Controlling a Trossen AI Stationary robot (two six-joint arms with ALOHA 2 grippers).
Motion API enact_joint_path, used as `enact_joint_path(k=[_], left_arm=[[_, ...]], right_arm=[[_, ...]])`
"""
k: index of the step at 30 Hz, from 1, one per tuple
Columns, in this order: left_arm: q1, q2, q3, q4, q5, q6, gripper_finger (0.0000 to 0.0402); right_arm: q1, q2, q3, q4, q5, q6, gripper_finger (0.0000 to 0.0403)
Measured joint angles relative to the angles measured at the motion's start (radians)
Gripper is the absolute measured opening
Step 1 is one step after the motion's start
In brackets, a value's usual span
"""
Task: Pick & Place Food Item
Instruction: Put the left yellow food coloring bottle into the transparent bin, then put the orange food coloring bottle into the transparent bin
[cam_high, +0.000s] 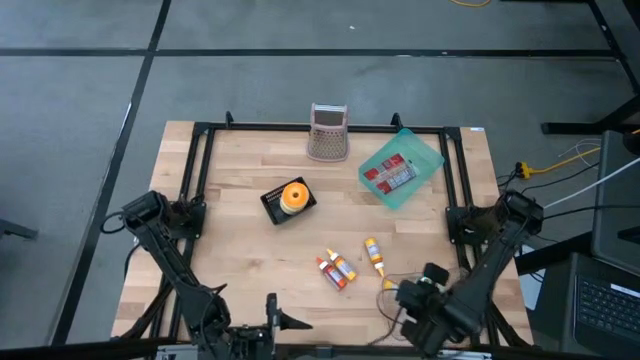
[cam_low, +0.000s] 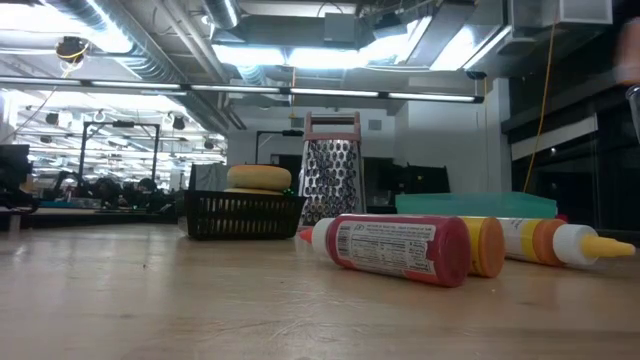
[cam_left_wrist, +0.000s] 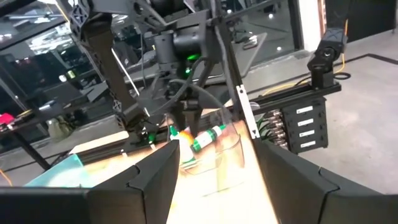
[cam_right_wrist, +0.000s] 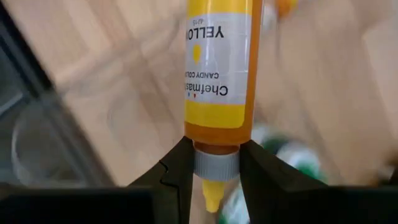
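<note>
Overhead and eye-level views of a wooden table (cam_high: 250, 260) bordered by a black frame. The right gripper (cam_right_wrist: 214, 163) is working near the table's front edge, toward the front right corner. Its two dark fingers (cam_right_wrist: 177, 165) are closing partway on the grey cap end of a yellow bottle (cam_right_wrist: 219, 68) of candy colouring, which is lying lengthwise between them with its nozzle pointing back toward the wrist. The bottle is lifted clear of the wood. In the high view this gripper is appearing as a dark mass with a small yellow tip showing beside it.

The left gripper (cam_left_wrist: 211, 171) is waiting at the front edge of the table, left of centre, with its fingers standing wide apart and holding nothing. Its wrist view is looking across the table at the right arm and at a green bottle (cam_left_wrist: 208, 138) lying by it.

Other items: a second yellow-tipped bottle (cam_high: 374, 255) is lying right of centre near the front. Just left of it, a red bottle (cam_high: 331, 272) and an orange bottle (cam_high: 343, 266) are lying side by side. A small black basket (cam_high: 287, 202) holding a round yellow food item (cam_high: 294, 196) is sitting near the table's centre. A metal box grater (cam_high: 328, 132) is standing at the back edge. A teal tray (cam_high: 402, 167) with a red packet (cam_high: 389, 175) is sitting toward the back right corner.
</note>
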Motion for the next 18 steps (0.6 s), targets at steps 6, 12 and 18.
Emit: enact_joint_path(k=[6, 12, 18], left_arm=[[0.000, 0.000, 0.000, 0.001, 0.001, -0.008, 0.0220], [0.005, 0.000, 0.000, -0.002, 0.002, -0.039, 0.0219], [0.026, 0.000, 0.000, -0.152, 0.008, -0.204, 0.0219]], right_arm=[[0.079, 0.000, 0.000, -0.016, -0.076, 0.130, 0.0102], [0.119, 0.000, 0.000, 0.006, -0.070, 0.165, 0.0126], [0.113, 0.000, 0.000, 0.029, 0.038, 0.158, 0.0210]])
